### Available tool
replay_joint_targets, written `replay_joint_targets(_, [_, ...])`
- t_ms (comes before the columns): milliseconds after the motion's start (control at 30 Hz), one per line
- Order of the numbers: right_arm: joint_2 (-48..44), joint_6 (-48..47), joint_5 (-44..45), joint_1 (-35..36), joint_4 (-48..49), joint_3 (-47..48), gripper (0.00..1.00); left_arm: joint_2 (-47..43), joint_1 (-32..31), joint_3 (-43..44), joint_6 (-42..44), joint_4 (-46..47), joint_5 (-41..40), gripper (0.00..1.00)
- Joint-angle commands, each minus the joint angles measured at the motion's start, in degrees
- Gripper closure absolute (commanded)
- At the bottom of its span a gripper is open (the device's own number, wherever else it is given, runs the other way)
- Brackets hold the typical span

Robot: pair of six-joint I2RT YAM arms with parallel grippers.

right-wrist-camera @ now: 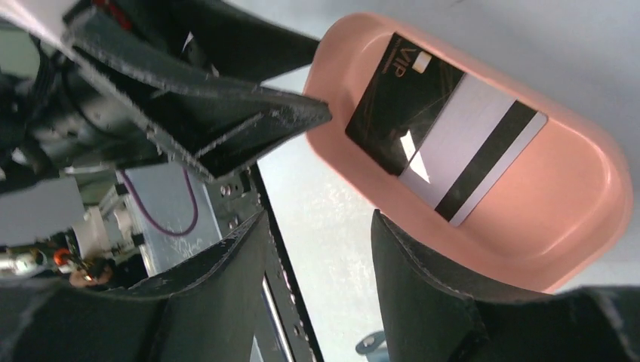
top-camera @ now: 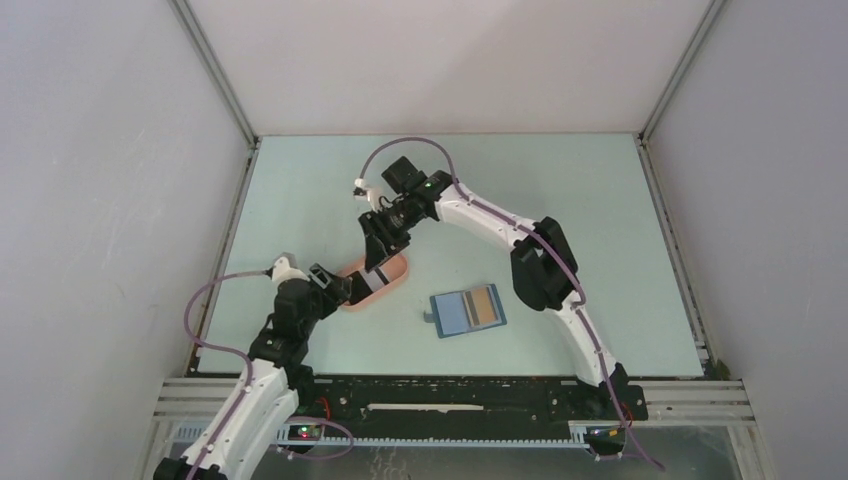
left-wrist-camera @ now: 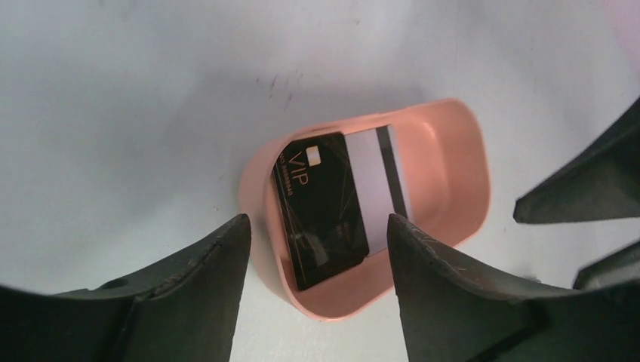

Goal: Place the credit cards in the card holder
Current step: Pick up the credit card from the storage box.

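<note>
Two credit cards lie in the pink oval tray: a black one marked VIP overlaps a white one with a black stripe. My left gripper is open at the tray's near end, fingers on either side of the black card and apart from it. My right gripper is open and empty just over the tray, beside the black card and the striped card. The card holder, a blue wallet, lies open on the table with a tan-orange card on its right half.
The left gripper's fingers reach close to the tray's end in the right wrist view, so both grippers crowd the tray. Grey walls enclose the pale green table. A black rail runs along the near edge.
</note>
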Motion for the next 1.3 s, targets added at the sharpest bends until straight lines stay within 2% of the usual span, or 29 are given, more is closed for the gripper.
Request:
replay_joint_targets(0, [3.17, 10.43, 4.83, 1.27, 4.70, 4.41, 0.39, 3.01, 0.70, -1.70, -1.71, 3.71, 2.69, 0.31])
replay_joint_targets(333, [11.50, 15.17, 10.76, 4.15, 5.81, 10.95, 0.38, 8.09, 0.88, -2.04, -1.58, 5.19, 2.87, 0.59])
replay_joint_targets(567, [13.01, 14.27, 16.39, 4.87, 4.48, 11.39, 0.38, 9.40, 0.89, -1.76, -1.24, 5.01, 2.66, 0.69])
replay_joint_targets(967, [13.21, 12.03, 21.65, 6.21, 3.90, 9.80, 0.36, 10.13, 0.88, -1.55, -0.78, 5.05, 3.05, 0.74])
replay_joint_targets(1267, [12.26, 14.62, 18.54, 6.90, 6.21, 4.85, 0.35, 10.03, 0.89, -1.59, -0.69, 5.30, 3.48, 0.76])
